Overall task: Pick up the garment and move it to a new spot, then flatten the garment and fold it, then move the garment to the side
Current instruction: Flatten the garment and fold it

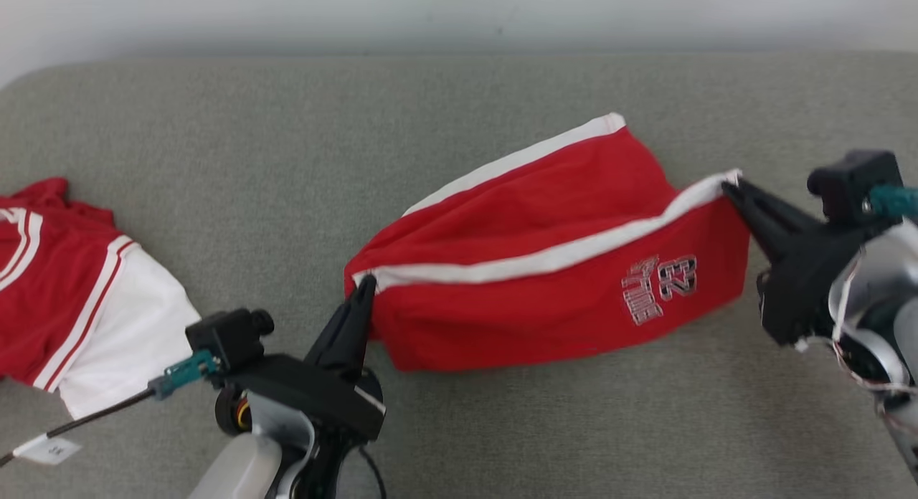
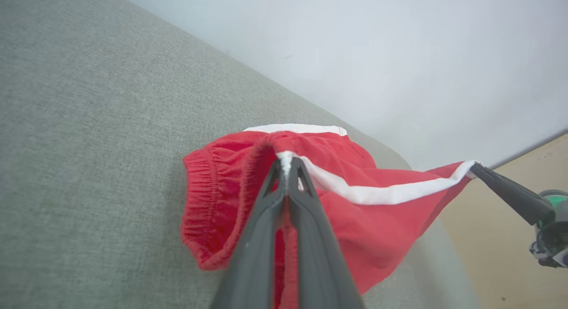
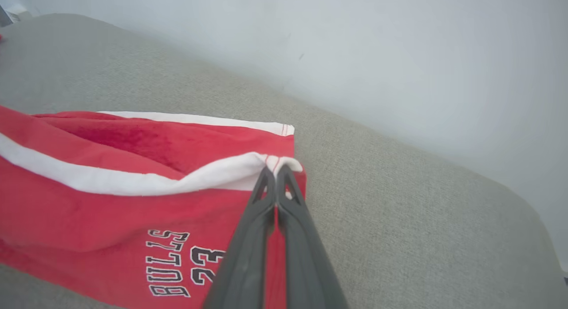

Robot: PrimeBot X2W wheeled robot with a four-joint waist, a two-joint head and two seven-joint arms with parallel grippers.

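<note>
The garment [image 1: 545,269] is a pair of red shorts with white side stripes and a "BULLS 23" print, stretched across the middle of the grey cushion. My left gripper [image 1: 366,284] is shut on the waistband end [image 2: 286,160] of the white stripe. My right gripper [image 1: 730,187] is shut on the leg-hem end of that stripe [image 3: 277,164]. The shorts [image 3: 111,211] hang slack between the two grips, their lower edge resting on the cushion. From the left wrist, the right gripper's fingers [image 2: 506,191] show at the far corner of the shorts [image 2: 364,220].
A second red and white garment [image 1: 79,298] lies at the left edge of the cushion [image 1: 459,105]. A pale wall runs along the cushion's back edge. A cable with a white tag [image 1: 50,449] trails by my left arm. Wooden floor [image 2: 510,255] lies beyond the cushion's end.
</note>
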